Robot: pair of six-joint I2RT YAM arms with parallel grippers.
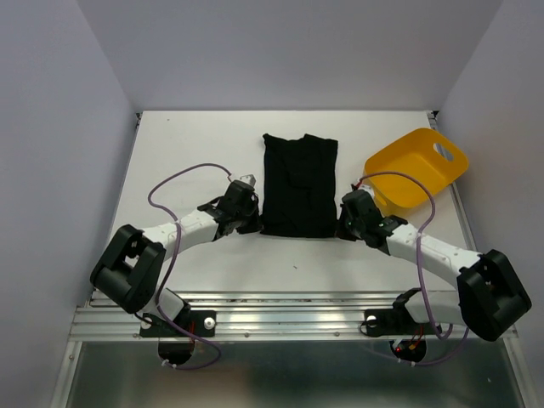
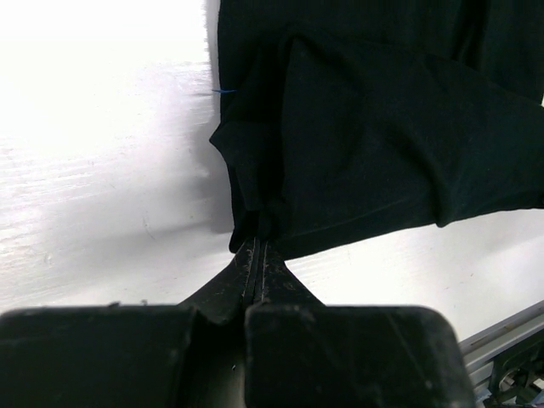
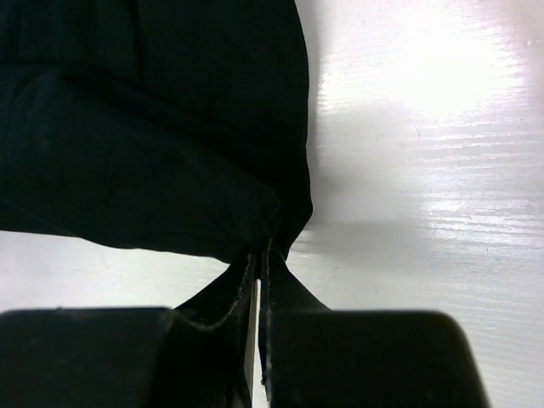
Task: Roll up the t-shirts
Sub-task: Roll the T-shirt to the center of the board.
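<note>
Left, right jaws clenched, apparently on t-shirt front corners — yellow tub near right edge.

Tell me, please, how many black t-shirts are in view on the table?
1. The t-shirt lies folded at the middle of the table, left of the yellow tub; the left hand and the right hand each pinch a near corner. Another could be hidden under it.

walls: plain pale grey | table: white, glare on top
</note>
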